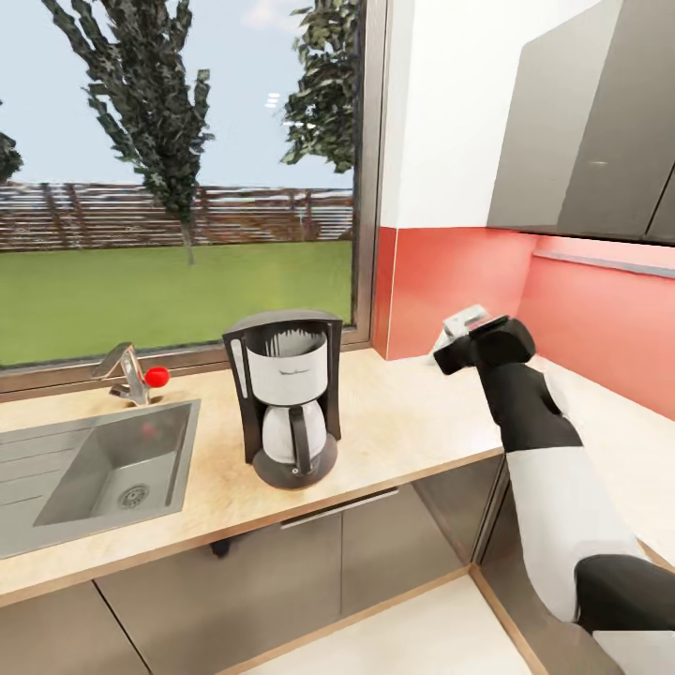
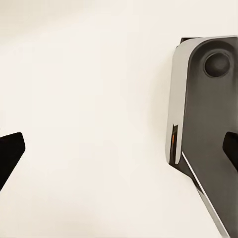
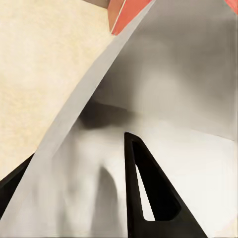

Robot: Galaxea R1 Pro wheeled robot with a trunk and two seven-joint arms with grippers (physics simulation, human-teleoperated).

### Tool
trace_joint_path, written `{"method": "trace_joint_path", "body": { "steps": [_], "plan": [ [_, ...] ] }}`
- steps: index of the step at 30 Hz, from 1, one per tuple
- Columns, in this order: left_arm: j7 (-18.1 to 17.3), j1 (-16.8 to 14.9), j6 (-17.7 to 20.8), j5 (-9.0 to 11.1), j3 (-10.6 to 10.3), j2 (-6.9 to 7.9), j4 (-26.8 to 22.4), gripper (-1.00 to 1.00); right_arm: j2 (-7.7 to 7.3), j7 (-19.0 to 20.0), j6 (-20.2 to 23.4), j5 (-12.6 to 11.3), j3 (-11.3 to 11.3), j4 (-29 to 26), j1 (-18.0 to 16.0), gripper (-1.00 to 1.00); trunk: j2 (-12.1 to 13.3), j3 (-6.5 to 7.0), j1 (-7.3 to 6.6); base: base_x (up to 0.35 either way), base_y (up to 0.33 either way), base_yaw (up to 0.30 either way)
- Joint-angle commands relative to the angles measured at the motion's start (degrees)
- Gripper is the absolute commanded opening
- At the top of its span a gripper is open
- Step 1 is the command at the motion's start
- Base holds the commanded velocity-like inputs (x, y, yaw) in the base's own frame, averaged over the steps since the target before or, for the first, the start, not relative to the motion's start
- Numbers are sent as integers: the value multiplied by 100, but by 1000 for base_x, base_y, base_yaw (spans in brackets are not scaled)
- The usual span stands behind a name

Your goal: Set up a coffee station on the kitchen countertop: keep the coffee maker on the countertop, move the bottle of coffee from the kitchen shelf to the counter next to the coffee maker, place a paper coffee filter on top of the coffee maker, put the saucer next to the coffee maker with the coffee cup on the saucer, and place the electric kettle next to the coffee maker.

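The coffee maker [image 1: 286, 398], black with a white front panel and a glass carafe, stands on the light wood kitchen countertop [image 1: 403, 422] just right of the sink. My right arm reaches over the counter's back corner, right of the coffee maker. My right gripper [image 1: 457, 345] holds a pale, thin piece there, the paper coffee filter [image 1: 466, 322]. In the right wrist view, the white filter [image 3: 163, 99] spreads between the dark fingers [image 3: 148, 198] of the gripper [image 3: 79, 151]. My left gripper [image 2: 119, 151] is open, its two fingertips far apart over a plain white surface.
A steel sink [image 1: 112, 469] with a red-knobbed tap [image 1: 131, 373] lies left of the coffee maker. A large window sits behind the counter. A coral backsplash [image 1: 450, 281] and grey wall cabinets [image 1: 591, 122] close the right corner. Part of the robot's grey body [image 2: 203, 124] shows in the left wrist view.
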Motion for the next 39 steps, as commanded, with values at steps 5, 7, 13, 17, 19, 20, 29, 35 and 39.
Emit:
{"method": "trace_joint_path", "body": {
  "steps": [5,7,13,17,19,20,29,35,39],
  "plan": [
    [-5,10,-7,-17,35,-1,-2,100,35,67,21,140,22,2805,-1578,-100,-14,-13,3,0,0,0],
    [-11,11,-7,-17,28,-1,-2,100,37,103,21,137,23,3902,-2216,-100,-14,-13,3,0,0,0],
    [-40,11,-10,-22,35,25,-1,100,38,898,21,133,20,6037,-3424,-100,-14,-13,3,0,0,0],
    [-44,11,-12,-25,33,34,-1,100,38,1069,21,135,23,6310,-3576,-100,-14,-13,3,0,0,0],
    [-41,11,-14,-25,34,41,-1,100,40,1099,21,135,23,6358,-3606,-100,-14,-13,3,0,0,0],
    [-41,11,-14,-25,34,43,-1,100,42,1105,21,135,23,6368,-3613,-100,-14,-13,3,0,7,0],
    [-47,11,-3,-26,40,68,-1,100,108,1130,21,146,48,6404,-3641,-100,-14,-13,3,-45,188,0],
    [-47,11,17,-18,41,77,-1,100,81,1130,21,173,74,6408,-3641,-100,-14,-13,3,-65,288,0],
    [-33,11,34,-17,41,77,-1,100,60,1123,21,186,76,6408,-3641,-100,-14,-8,3,-7,296,-43]
  ]
}}
